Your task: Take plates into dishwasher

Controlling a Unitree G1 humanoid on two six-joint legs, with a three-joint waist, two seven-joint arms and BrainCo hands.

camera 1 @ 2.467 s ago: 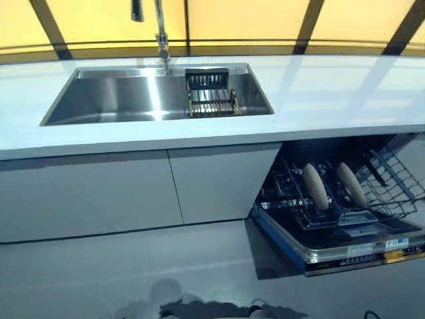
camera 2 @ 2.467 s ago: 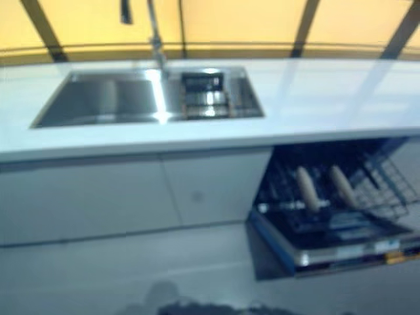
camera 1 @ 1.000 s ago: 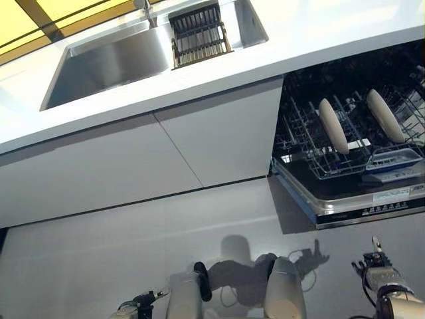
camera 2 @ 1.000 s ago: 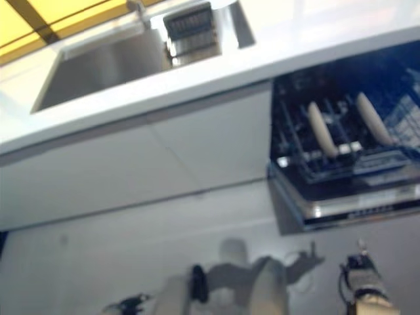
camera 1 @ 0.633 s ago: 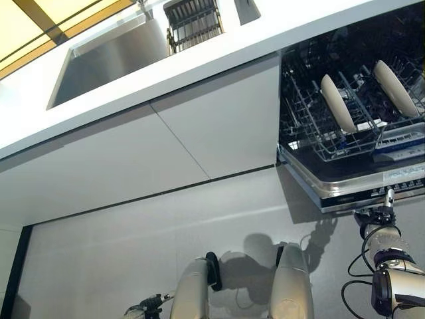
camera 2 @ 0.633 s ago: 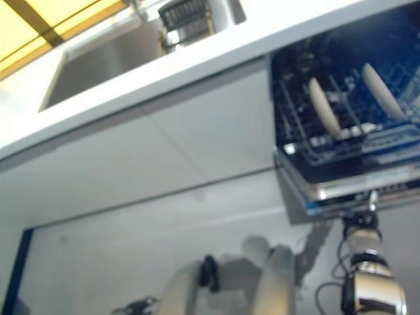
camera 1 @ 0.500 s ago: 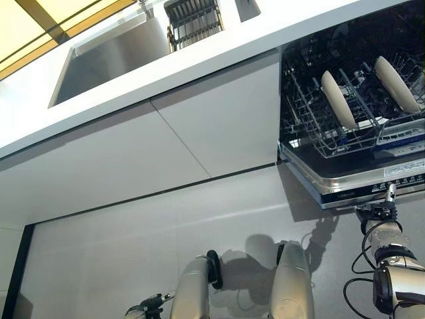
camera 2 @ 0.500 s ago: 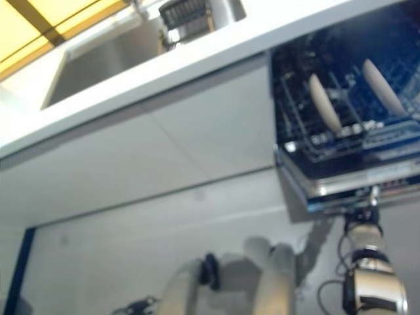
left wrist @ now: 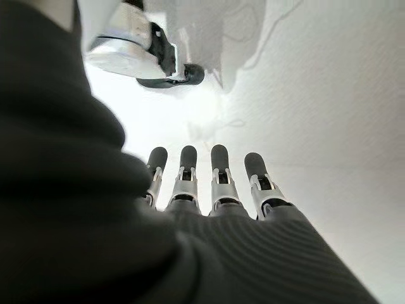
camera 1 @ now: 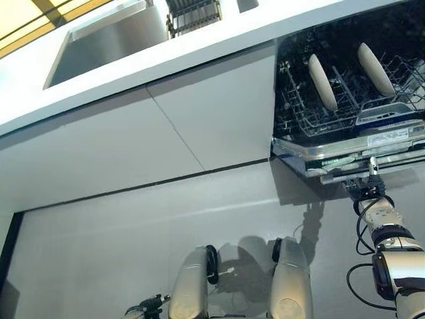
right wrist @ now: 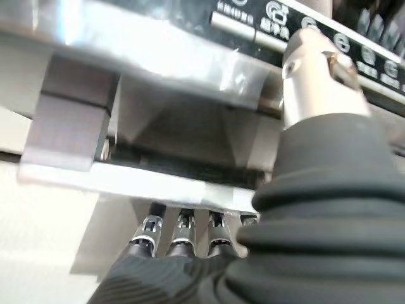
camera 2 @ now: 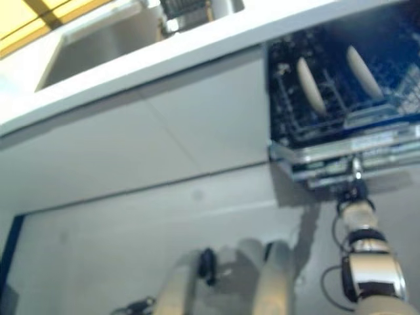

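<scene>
Right wrist view puts your right hand under the front edge of the dishwasher door, fingers straight and touching its underside, thumb up against the control strip; it grips nothing. Two plates already stand upright in the lower rack just behind that door, well apart from each other, so the step in hand looks like lifting the door shut. Keep the fingers flat and spread along the edge, push up and inward in an arc about the hinge, and go slowly: if the rack sits proud of the door line it may catch, and I cannot tell whether it is fully in. Your left hand hangs low over the floor, fingers relaxed and empty, far from the dishwasher door
</scene>
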